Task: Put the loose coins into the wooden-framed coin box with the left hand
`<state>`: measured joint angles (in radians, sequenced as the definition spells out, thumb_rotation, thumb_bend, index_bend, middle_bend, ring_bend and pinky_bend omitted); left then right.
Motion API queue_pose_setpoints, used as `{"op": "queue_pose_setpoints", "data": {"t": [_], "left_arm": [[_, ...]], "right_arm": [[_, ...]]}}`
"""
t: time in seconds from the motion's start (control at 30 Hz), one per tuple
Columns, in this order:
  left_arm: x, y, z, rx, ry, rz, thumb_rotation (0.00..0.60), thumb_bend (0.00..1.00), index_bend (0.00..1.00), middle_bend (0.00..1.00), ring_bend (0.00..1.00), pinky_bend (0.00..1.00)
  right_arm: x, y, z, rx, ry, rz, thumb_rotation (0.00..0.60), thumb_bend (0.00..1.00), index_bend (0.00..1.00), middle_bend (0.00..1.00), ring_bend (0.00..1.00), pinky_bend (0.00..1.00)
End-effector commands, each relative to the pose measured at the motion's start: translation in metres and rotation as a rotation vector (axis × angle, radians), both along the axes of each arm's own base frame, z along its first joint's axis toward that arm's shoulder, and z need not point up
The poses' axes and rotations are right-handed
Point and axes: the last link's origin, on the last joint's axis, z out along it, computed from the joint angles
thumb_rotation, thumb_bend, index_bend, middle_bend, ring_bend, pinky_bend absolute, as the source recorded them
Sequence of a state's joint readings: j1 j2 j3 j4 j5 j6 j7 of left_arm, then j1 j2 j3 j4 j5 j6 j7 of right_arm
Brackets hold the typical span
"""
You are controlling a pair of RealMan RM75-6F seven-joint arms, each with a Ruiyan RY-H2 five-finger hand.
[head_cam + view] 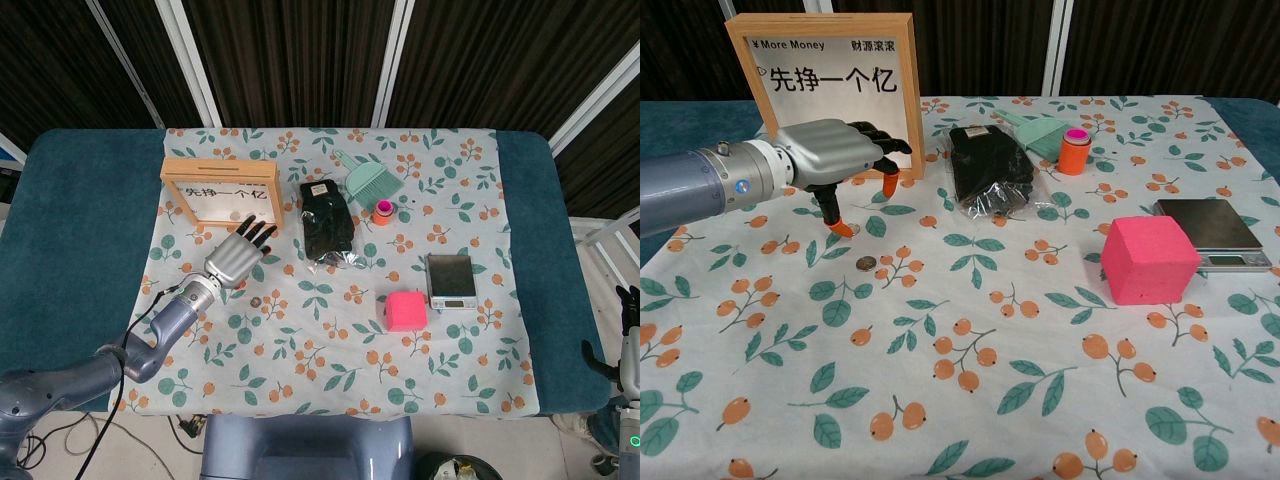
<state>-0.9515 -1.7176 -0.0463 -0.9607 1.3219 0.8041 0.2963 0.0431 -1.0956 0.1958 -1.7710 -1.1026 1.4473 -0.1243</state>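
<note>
Floral tablecloth [330,330] over teal table [80,230]

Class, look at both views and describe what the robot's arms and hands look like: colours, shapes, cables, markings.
The left hand has a silver-grey metallic back, black fingers and orange fingertips. Its rounded grey forearm has a metal wrist ring with a small blue dot; in the head view a thin black cable runs beside it. The right hand shows only as dark fingers at the frame edge, above a grey housing with a green light.
</note>
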Motion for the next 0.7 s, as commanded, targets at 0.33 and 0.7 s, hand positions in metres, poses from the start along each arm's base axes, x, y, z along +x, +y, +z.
{"op": "queue_pose_setpoints", "data": {"t": [0.33, 0.7], "left_arm": [[-0.0037, 0.0008, -0.0021, 0.023, 0.004, 0.006, 0.600, 0.06, 0.37, 0.00, 0.00, 0.00], [-0.0031, 0.0011, -0.0057, 0.025, 0.004, 0.006, 0.600, 0.06, 0.36, 0.00, 0.00, 0.00]], "right_arm": [[-0.0010, 0.0006, 0.0005, -0.001, 0.013, -0.009, 0.600, 0.39, 0.09, 0.03, 0.00, 0.00], [-0.0011, 0.0005, 0.0011, -0.006, 0.014, -0.018, 0.600, 0.39, 0.09, 0.03, 0.00, 0.00]]}}
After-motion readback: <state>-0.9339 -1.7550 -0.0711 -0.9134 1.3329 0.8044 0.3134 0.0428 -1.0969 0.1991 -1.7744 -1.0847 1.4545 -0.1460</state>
